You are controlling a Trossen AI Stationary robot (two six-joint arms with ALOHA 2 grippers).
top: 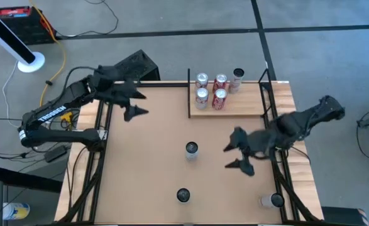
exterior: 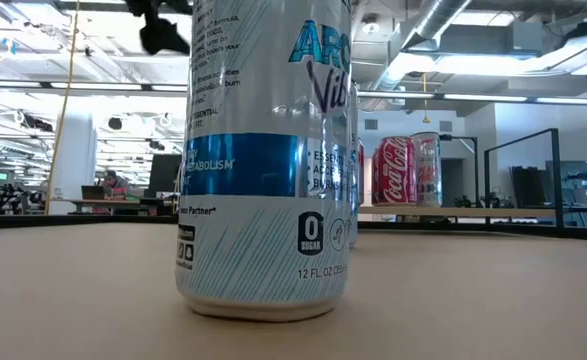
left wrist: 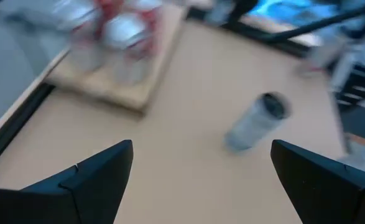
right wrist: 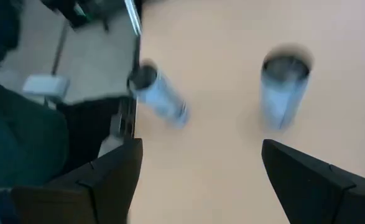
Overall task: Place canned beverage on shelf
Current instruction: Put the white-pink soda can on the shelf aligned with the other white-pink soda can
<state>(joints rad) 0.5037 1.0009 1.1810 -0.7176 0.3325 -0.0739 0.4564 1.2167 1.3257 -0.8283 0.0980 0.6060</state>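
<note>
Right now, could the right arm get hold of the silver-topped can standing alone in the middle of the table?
Probably yes. The right gripper hovers open just beside the silver-topped can, with only bare tan tabletop between them. The left gripper is off near the far left corner, out of the way.

The tan tabletop (top: 146,157) carries the shelf (top: 247,105) at its far right corner, five cans (top: 210,90) standing on it. Three more cans stand directly on the tabletop: centre (top: 192,149), near edge (top: 183,196), near-right corner (top: 272,201).
</note>
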